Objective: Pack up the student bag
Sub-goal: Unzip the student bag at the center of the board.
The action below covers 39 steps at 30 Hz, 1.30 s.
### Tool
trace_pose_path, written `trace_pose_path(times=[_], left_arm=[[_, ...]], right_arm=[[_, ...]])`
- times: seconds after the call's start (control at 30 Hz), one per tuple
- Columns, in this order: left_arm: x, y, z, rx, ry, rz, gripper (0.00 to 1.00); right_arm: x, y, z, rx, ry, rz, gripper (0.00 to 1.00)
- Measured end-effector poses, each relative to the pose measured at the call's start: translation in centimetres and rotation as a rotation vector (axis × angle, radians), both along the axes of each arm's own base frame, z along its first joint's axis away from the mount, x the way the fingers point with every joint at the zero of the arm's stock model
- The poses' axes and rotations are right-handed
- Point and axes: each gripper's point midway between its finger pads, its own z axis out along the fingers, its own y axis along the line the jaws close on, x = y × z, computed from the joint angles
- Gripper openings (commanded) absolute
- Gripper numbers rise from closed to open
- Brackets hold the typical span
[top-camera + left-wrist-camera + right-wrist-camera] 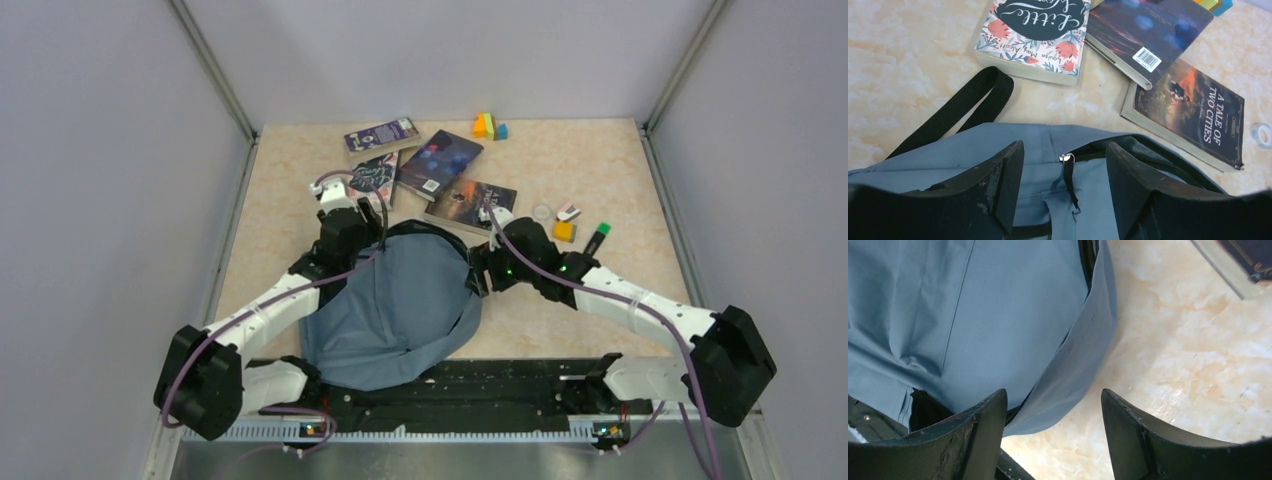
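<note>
The student bag (400, 310), dusty-blue fabric, lies flat in the middle near the arm bases, its zip partly undone at the far edge. My left gripper (372, 248) hovers over the bag's far left edge. In the left wrist view the left gripper (1064, 150) is open, and the zipper pull (1066, 158) hangs between its fingers, untouched. My right gripper (480, 272) is at the bag's right edge. In the right wrist view the right gripper (1054, 395) is open, with the bag's side seam (1068, 365) just above the gap.
Several books lie beyond the bag: a purple one (381, 134), Little Women (372, 177), a blue one (440, 160) and A Tale of Two Cities (472, 203). Coloured blocks (489, 126), a tape ring (543, 211), an eraser (568, 211) and a marker (596, 238) sit at right.
</note>
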Motion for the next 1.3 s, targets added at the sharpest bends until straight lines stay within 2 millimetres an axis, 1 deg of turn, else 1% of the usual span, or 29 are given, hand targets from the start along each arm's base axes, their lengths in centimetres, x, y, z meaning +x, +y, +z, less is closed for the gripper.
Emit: trace_pose_path(times=[0.07,0.13,0.2,0.33,0.4,0.43,0.47,0.5,0.63,0.73,0.87,0.97,1.07,1.13,1.27,1.3], left_arm=[[-0.6,-0.1,0.1,0.021,0.01,-0.018,0.69],[-1.3,-0.9,0.5,0.035,0.009,-0.054,0.7],[-2.1,-2.3,0.9,0.038,0.004,-0.103,0.72],[-4.7,-6.5,1.0,0.052,0.019,-0.225,0.73],[-6.2,-8.9,0.5,0.067,0.044,-0.287,0.73],[-7.0,-10.2,0.1,0.077,0.065,-0.318,0.73],[-7.6,-11.1,-0.5,0.083,0.085,-0.338,0.73],[-8.3,-12.1,-1.2,0.088,0.111,-0.362,0.74],[-10.3,-14.6,-4.0,0.072,0.204,-0.432,0.74],[-11.3,-16.1,-5.3,0.052,0.246,-0.482,0.74],[-12.5,-18.0,-6.8,0.042,0.286,-0.556,0.75],[-13.4,-19.0,-8.5,0.053,0.329,-0.603,0.75],[-14.0,-19.6,-10.2,0.076,0.372,-0.629,0.75],[-14.3,-19.8,-11.0,0.094,0.387,-0.64,0.76],[-14.5,-20.7,-11.0,0.124,0.373,-0.652,0.77],[-14.6,-20.9,-11.1,0.136,0.373,-0.653,0.81]], right_arm=[[-0.6,-0.1,-0.7,0.003,0.031,-0.003,0.68],[-0.7,0.0,-0.7,0.014,0.043,-0.008,0.66],[-0.5,0.3,-0.5,0.03,0.041,-0.016,0.55],[-0.4,0.5,-0.6,0.051,0.044,-0.029,0.31],[-0.5,0.4,-1.2,0.048,0.051,-0.042,0.16],[-0.6,0.2,-1.7,0.044,0.06,-0.051,0.09],[-0.7,-0.1,-2.3,0.034,0.067,-0.06,0.02],[-0.9,-0.4,-3.0,0.023,0.08,-0.076,0.0],[-1.6,-2.0,-5.7,-0.014,0.117,-0.15,0.0],[-1.9,-2.9,-7.1,-0.028,0.137,-0.206,0.0],[-2.1,-3.7,-8.7,-0.047,0.159,-0.257,0.0],[-2.0,-3.8,-9.1,-0.046,0.166,-0.276,0.0],[-2.0,-3.7,-9.3,-0.039,0.167,-0.284,0.0],[-2.0,-3.7,-9.3,-0.035,0.168,-0.289,0.0],[-1.9,-3.8,-9.3,-0.035,0.165,-0.293,0.0],[-1.9,-3.8,-9.2,-0.034,0.164,-0.293,0.0]])
